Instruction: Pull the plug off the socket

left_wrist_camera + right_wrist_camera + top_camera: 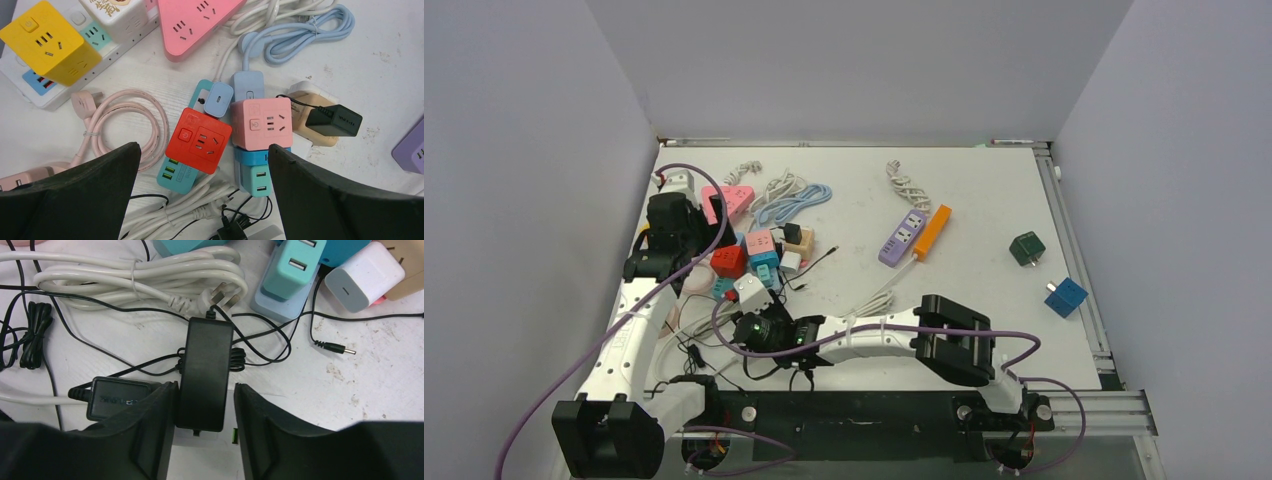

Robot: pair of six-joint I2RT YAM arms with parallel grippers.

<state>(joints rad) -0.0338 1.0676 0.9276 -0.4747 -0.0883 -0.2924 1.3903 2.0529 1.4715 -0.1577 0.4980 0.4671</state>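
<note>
White tabletop (984,190) filled most of the overhead view, with a heap of coloured sockets and cords (744,260) crowding its left side. The right arm (874,335) reached across the lower middle of that frame to the heap's near edge. The left arm (624,335) ran up the left side towards the heap's upper part, well apart from the job.

In the right wrist view the black adapter (206,355) lay dead centre, its long axis running up and down the frame, in line with the fingers. The right gripper (204,386) straddled its lower half across the narrow width, one finger beside each long side and still closing, so I took it to be not yet clamped on the adapter. Under the adapter's lower end, at the bottom edge, showed the white socket block (200,457). My guess was that the pull should go straight off the block's face. Nothing pinned the block down, so it might lift too.

The left gripper (204,147) hung spread wide, holding nothing, above a red cube socket (199,140) and a pink cube socket (261,122).

A second black adapter (117,399), left of the fingers, bore raised lettering too faint to read. At the top edge of the left wrist view a white cube (117,17) carried gold-brown Chinese characters, cut off by the frame.
</note>
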